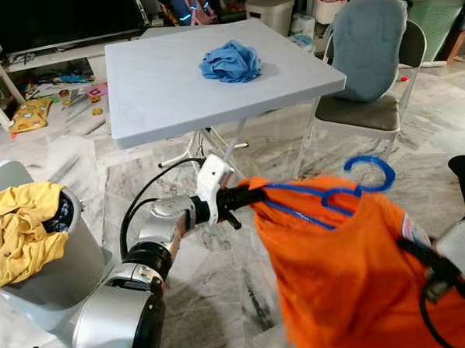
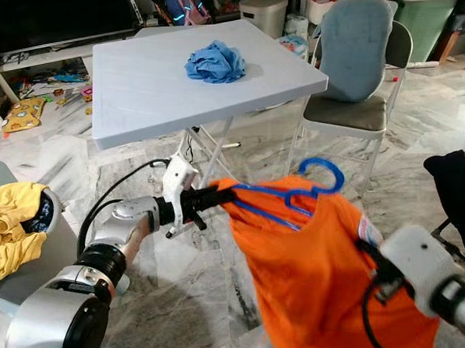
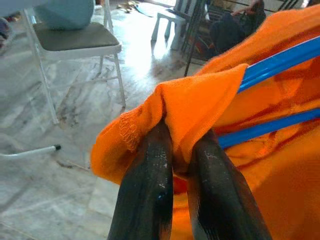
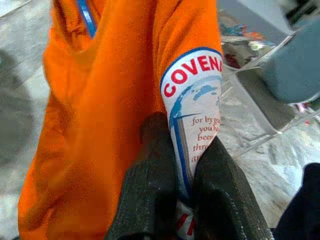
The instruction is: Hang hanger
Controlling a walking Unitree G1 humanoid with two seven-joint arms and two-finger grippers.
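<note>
Left eye view: the left gripper point(image 1: 245, 197) clamps the near-left shoulder of an orange shirt point(image 1: 355, 277) draped over a blue hanger point(image 1: 335, 196), held in mid-air between the robot and the grey chair point(image 1: 367, 65). The hanger's hook point(image 1: 370, 169) stands clear above the collar. The load looks light and the cloth soft and floppy, while the plastic hanger is thin and springy — a hold on the cloth alone would likely let the frame slide inside it.

Right eye view: the right gripper point(image 2: 374, 272) grips the shirt's far-right side, its silver wrist blurred and partly cut off by the frame edge. A white folding table point(image 2: 135, 93) carries a crumpled blue cloth point(image 2: 215, 63); a basket with yellow clothing point(image 2: 9, 225) sits at the near left. No rail or rod for hanging can be made out.

Left wrist view: the 2 black fingers point(image 3: 147, 185) are pinched together on a fold of orange hem, with the hanger's 2 blue bars running just beside them. Whether the fingers also catch the hanger's tip is hidden by the cloth.

Right wrist view: the 2 fingers point(image 4: 147, 195) close on the cloth at a white printed patch point(image 4: 197, 100) whose lettering is cut off — the hanger arm beneath cannot be seen. The firmest hold would probably be on the bare hook.
</note>
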